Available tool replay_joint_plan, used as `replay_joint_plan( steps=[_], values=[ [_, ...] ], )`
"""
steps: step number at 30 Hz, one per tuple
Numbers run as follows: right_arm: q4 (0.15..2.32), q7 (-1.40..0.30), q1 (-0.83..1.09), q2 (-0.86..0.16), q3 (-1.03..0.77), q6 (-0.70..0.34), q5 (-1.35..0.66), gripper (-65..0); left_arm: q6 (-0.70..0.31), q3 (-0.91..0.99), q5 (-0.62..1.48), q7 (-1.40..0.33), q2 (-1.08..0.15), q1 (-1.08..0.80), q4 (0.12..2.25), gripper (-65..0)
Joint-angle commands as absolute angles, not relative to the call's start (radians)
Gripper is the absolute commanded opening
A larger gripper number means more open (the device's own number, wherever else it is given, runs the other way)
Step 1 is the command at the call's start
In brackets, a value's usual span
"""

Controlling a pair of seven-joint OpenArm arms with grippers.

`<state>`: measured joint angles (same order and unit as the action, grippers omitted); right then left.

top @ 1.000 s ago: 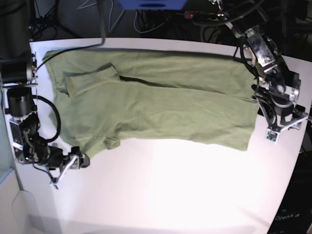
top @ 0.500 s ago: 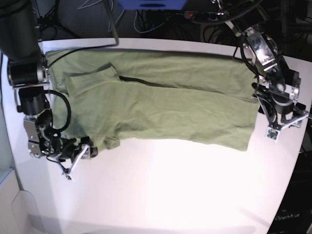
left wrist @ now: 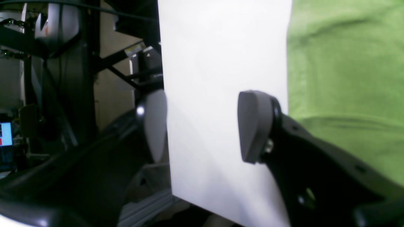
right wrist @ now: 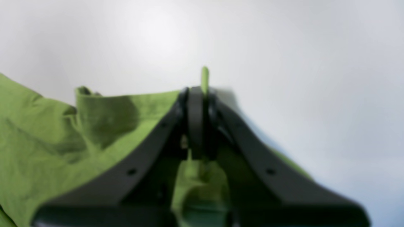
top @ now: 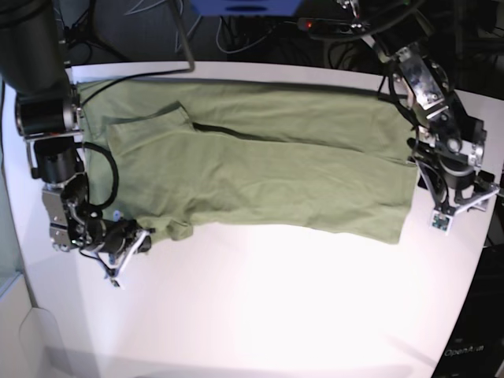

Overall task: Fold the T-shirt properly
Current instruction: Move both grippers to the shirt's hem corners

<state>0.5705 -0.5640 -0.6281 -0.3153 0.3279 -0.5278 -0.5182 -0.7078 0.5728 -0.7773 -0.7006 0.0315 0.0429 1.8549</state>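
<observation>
The olive-green T-shirt (top: 252, 165) lies spread and wrinkled across the far half of the white table (top: 276, 307), one sleeve folded over at the upper left. My right gripper (top: 130, 246) is at the shirt's near-left corner. In the right wrist view this gripper (right wrist: 199, 91) is shut on the T-shirt (right wrist: 63, 132), a thin sliver of green cloth sticking up between the pads. My left gripper (top: 458, 206) hangs just past the shirt's right edge. Its fingers (left wrist: 255, 126) stand partly open over bare table, with the T-shirt (left wrist: 344, 78) beside them and nothing between them.
The table's right edge (left wrist: 164, 126) runs right under the left gripper, with dark frames and floor beyond it. Cables and a blue object (top: 244, 6) lie behind the table's far edge. The near half of the table shows bare white surface.
My right gripper has slid in from the left onto the shirt's near-left corner and shut on the cloth. The left arm has hardly moved and stays open.
</observation>
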Motion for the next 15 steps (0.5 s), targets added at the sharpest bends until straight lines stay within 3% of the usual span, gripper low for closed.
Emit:
replay_joint_plan(
  steps=[1,15],
  values=[
    [0.587,-0.552,-0.661,-0.325,0.326,-0.541,-0.527,-63.8,-0.698,0.572,-0.774,-0.688,0.024,0.074,1.865,-31.4],
    [0.587,-0.553,-0.662,-0.326,0.326,-0.541,-0.527,-63.0,-0.698,0.579,-0.705,-0.679,0.028,0.249,1.573,-30.9]
  ],
)
